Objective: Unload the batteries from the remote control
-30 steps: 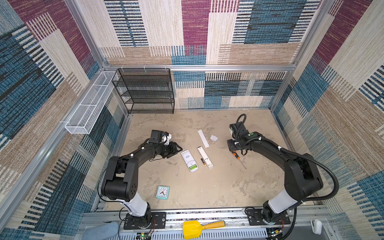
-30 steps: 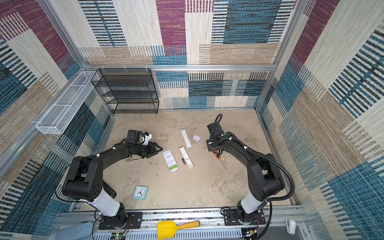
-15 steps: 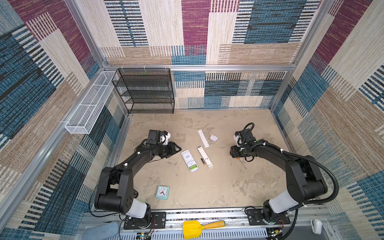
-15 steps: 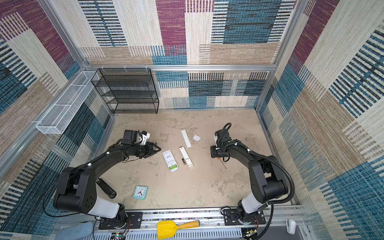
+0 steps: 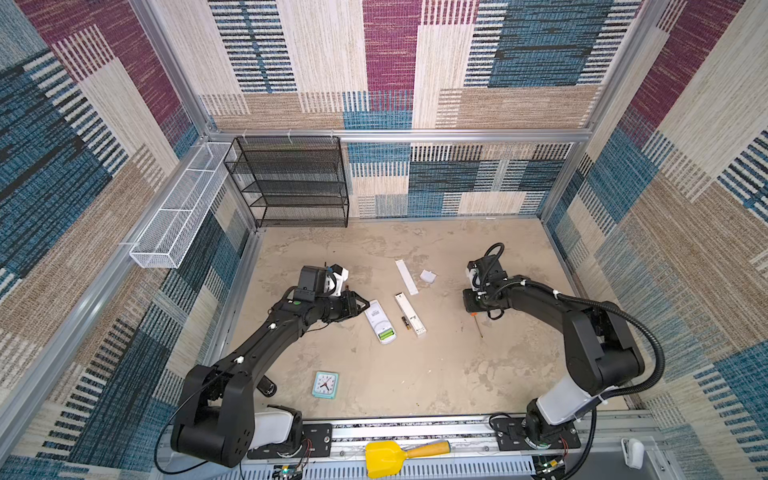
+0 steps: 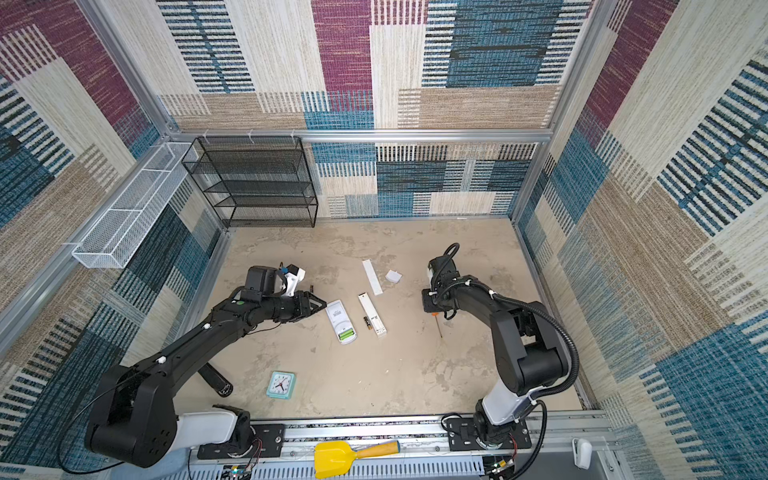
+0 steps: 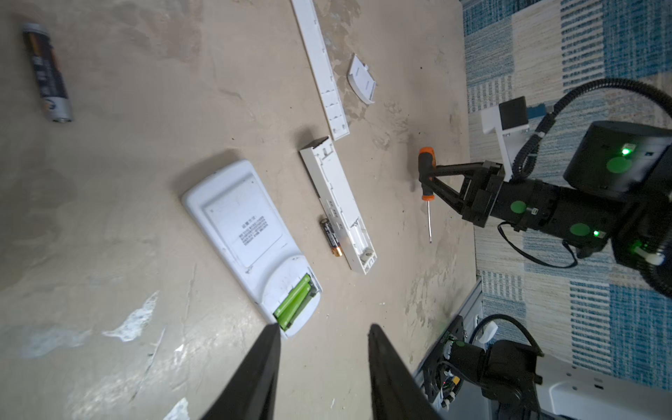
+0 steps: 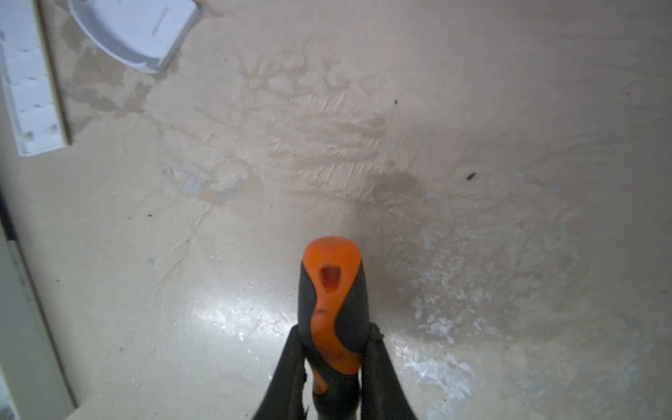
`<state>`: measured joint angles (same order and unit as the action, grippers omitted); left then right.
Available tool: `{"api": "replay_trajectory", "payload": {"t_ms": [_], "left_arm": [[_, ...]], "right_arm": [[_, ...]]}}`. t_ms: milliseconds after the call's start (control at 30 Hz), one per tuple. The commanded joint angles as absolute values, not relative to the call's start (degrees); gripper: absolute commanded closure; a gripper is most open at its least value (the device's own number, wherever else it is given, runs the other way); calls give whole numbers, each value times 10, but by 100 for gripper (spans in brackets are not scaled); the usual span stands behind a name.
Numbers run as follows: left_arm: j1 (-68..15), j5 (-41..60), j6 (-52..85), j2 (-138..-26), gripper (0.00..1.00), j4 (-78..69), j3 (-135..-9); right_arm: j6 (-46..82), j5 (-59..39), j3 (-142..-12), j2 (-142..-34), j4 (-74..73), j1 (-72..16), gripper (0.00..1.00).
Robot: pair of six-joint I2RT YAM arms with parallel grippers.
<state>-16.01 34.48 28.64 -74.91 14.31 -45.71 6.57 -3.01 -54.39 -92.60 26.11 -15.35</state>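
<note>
Right wrist view: my right gripper is clamped on the screwdriver handle, with the shaft out of sight. In the left wrist view my left gripper stands parted and empty near the wide remote, whose open bay holds two green batteries. One dark battery lies just beside the slim remote, and a second dark battery lies well apart, its label blurred.

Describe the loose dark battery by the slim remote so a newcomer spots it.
On the sandy tabletop lie a wide white remote and a slim white remote. The dark battery lies in the gap between them, alongside the slim one. Its golden end and dark body set it apart from the green batteries in the wide remote.
</note>
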Motion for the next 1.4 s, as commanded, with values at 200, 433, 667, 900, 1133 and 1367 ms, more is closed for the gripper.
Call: {"api": "replay_trajectory", "payload": {"t_ms": [200, 433, 667, 900, 1133, 1367], "left_arm": [[-311, 222, 309, -690, 56, 78, -470], [-441, 79, 301, -677, 53, -12, -472], [-526, 16, 270, -724, 52, -74, -505], [-527, 46, 292, -786, 52, -44, -555], [-530, 48, 276, -841, 58, -11, -611], [-530, 43, 259, -890, 69, 29, -666]], "right_arm": [[128, -108, -515, -811, 177, -158, 90], [208, -144, -483, -711, 69, -203, 90], [315, -217, -440, -654, -54, -217, 93], [372, -219, -453, -647, -59, -231, 93], [392, -201, -470, -652, -26, -241, 94], [403, -186, -471, -649, -10, -245, 96]]}}
